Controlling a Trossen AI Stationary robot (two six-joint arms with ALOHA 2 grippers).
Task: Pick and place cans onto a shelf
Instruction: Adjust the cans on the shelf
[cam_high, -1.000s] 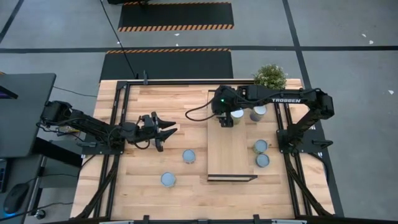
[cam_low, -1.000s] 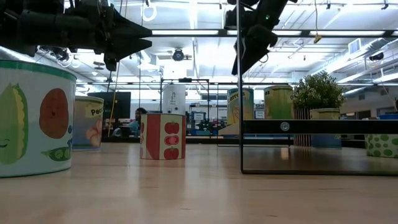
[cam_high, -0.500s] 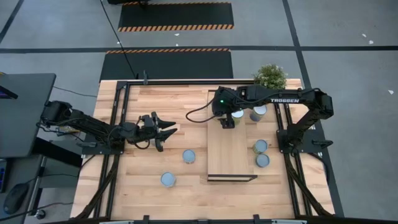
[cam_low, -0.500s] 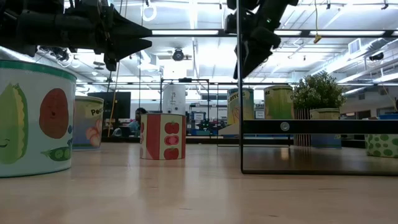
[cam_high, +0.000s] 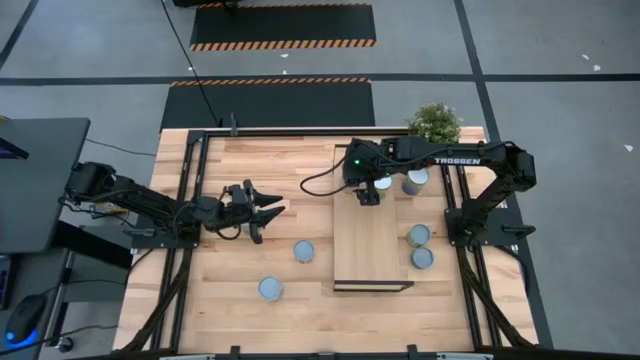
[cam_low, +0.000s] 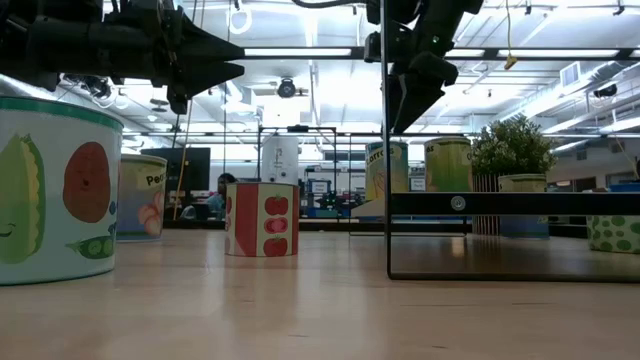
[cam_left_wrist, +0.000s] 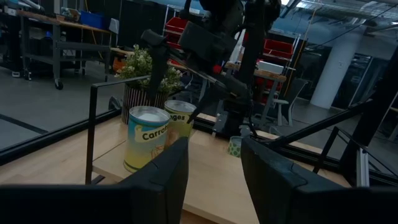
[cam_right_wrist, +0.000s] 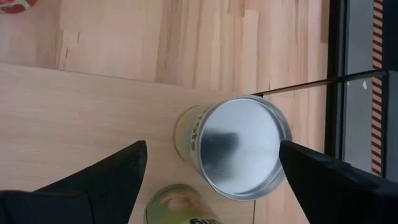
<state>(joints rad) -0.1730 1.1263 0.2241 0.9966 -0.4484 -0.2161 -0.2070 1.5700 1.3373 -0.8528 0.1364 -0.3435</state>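
my right gripper (cam_high: 367, 197) hangs above the far end of the shelf (cam_high: 368, 258), a light-wood board on a thin black frame. its fingers (cam_right_wrist: 106, 177) are spread wide and hold nothing; in the right wrist view they stand on both sides of a can with a silvery top (cam_right_wrist: 241, 147), which is upright on the shelf below them, not touched. a second can (cam_right_wrist: 175, 205) shows only partly just beside it, also on the board. in the left wrist view the first one reads "carrots" (cam_left_wrist: 147, 137).

my left gripper (cam_high: 264, 210) waits over the left part of the table (cam_high: 280, 165), its jaws open and empty.

five more cans stand on the tabletop: three to the shelf's left, and two (cam_high: 419, 235) (cam_high: 423, 258) close together on its right side. one more can (cam_high: 416, 180) is near the potted plant (cam_high: 434, 122) at the far right corner. in the low view a can with tomato pictures (cam_low: 262, 219) stands in the middle.
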